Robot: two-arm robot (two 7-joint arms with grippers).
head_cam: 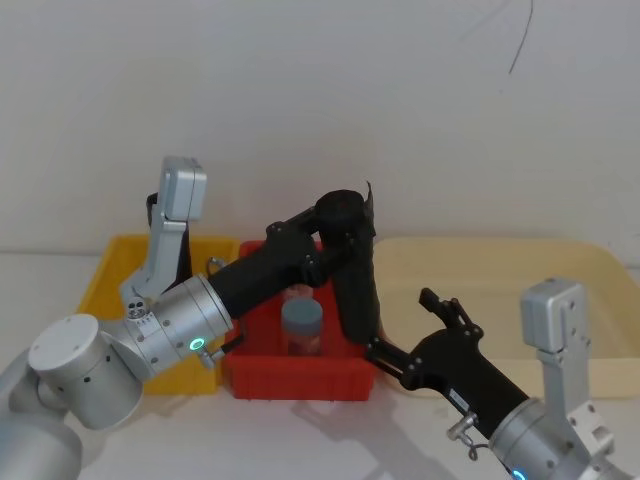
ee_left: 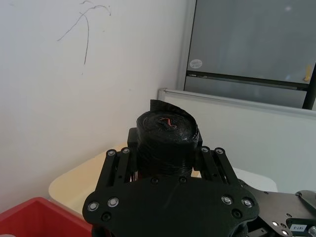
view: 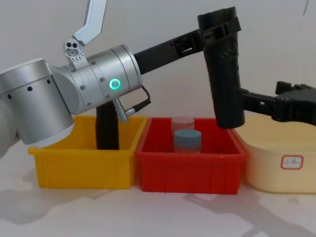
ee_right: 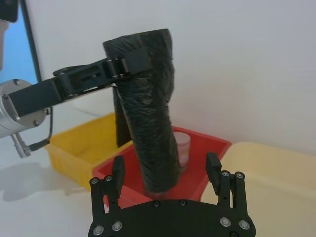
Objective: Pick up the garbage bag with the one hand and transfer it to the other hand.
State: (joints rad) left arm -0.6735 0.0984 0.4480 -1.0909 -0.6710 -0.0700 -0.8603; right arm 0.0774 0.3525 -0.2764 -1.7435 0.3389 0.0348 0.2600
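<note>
While the left claw point(view: 219, 28) is clamping the bag point(view: 224, 74) near its top end and holding it tilted in the air over the red bin point(view: 190, 170), the right claw point(ee_right: 165, 165) is still approaching the bag's lower end, wide open, gripping nothing. Handover is looking roughly halfway. The right claw should be closing squarely on the lower part, well apart from the left grip, and getting firm before the left is letting go. Crinkly plastic is probably squashing and slipping. Grabbing too near the tip is risking a swing, or a drop onto the jar point(view: 187, 140) below.
</note>
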